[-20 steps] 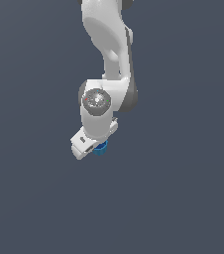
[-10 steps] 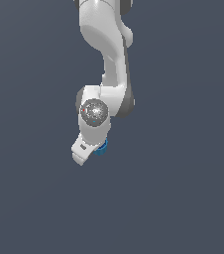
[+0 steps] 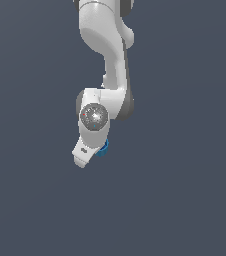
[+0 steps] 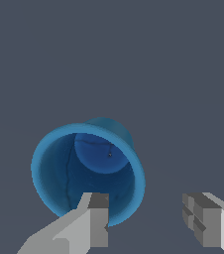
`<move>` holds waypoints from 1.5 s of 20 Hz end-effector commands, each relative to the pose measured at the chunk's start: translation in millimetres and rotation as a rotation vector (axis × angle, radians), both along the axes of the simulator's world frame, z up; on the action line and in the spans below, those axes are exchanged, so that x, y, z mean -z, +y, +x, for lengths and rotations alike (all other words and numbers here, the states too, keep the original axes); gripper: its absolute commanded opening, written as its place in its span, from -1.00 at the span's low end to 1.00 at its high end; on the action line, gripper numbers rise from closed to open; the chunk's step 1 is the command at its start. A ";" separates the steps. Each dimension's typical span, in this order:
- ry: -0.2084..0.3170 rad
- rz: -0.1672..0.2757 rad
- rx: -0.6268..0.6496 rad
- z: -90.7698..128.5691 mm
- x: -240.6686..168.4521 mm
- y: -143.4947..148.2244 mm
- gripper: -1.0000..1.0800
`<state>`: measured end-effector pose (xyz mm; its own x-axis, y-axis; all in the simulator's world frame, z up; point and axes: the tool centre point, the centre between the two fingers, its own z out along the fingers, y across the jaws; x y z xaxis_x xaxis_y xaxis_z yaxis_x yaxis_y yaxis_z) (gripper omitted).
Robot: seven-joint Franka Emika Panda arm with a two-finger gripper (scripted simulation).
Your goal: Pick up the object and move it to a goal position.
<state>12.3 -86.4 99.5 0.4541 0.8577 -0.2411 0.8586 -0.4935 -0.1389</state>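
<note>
In the exterior view the white arm (image 3: pixel 107 55) reaches down over the plain grey bench (image 3: pixel 185 200), and its gripper (image 3: pixel 85 155) points downward, tipped toward the exterior view's left. Only a sliver of the blue cup (image 3: pixel 104 148) shows, tucked against the gripper's side toward the exterior view's right. The hand body hides whether the cup rests on the bench or is lifted, and how wide the fingers stand cannot be told from here.

In the wrist view the cup (image 4: pixel 86 168) is seen almost straight down its mouth, so its long axis runs nearly along the camera's line of sight, leaning a little so the darker base sits off-centre inside the rim. The fingers (image 4: pixel 96 225) stand well apart: one overlaps the cup's rim, seemingly just inside the wall, while the other (image 4: pixel 203 218) is clear of the cup with bare bench between them. So the cup lies off to one finger's side rather than centred in the gap, and nothing is clamped. As I judge it, the coming move turns on closing that gap across the single wall of the rim.

No brand, label or writing is legible in either view.
</note>
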 end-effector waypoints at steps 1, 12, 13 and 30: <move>0.000 0.000 0.000 0.0 0.3 0.0 0.23; 0.001 0.001 -0.005 -7.8 28.6 -4.3 0.23; 0.001 0.001 -0.005 -7.8 28.6 -4.3 -1.00; 0.001 0.001 -0.005 -11.4 15.5 -8.6 -1.00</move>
<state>1.1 -92.9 78.1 0.4481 0.8607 -0.2415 0.8607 -0.4884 -0.1436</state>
